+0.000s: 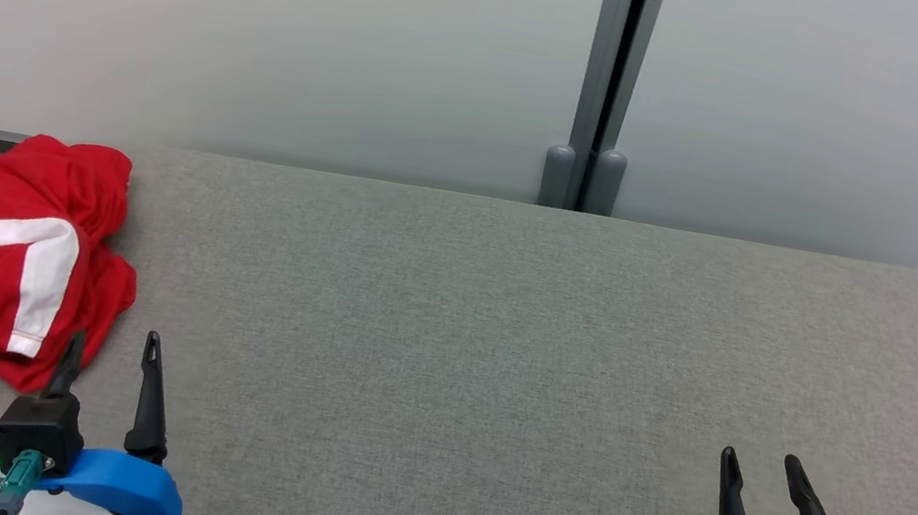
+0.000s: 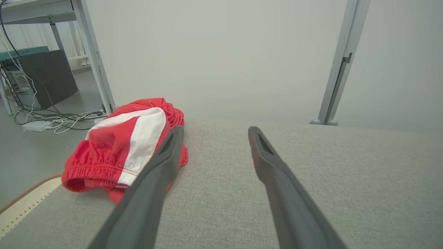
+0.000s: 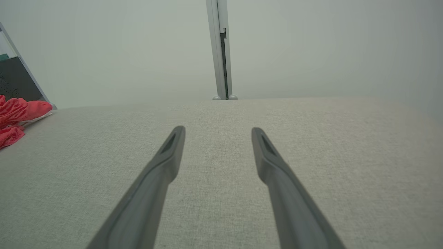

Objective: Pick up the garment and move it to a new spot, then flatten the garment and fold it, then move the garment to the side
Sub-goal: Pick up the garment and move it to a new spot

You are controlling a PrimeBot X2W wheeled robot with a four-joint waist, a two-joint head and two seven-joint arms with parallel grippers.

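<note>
So the red garment [image 1: 18,252] with the white stripe is sitting in a crumpled heap right at the far left edge of the grey fabric table [image 1: 455,340], elastic waistband facing the robot. The left gripper [image 1: 115,339] is raised well up just beside the heap's near right corner, jaws spread wide and holding nothing (one finger lines up over the red cloth in the head view, but it isn't touching). The right gripper [image 1: 759,456] is way over on the other side, well apart from the garment, also gaping and empty over the tabletop. Behind the table there's a pale wall with an upright grey post [image 1: 606,87].
</note>
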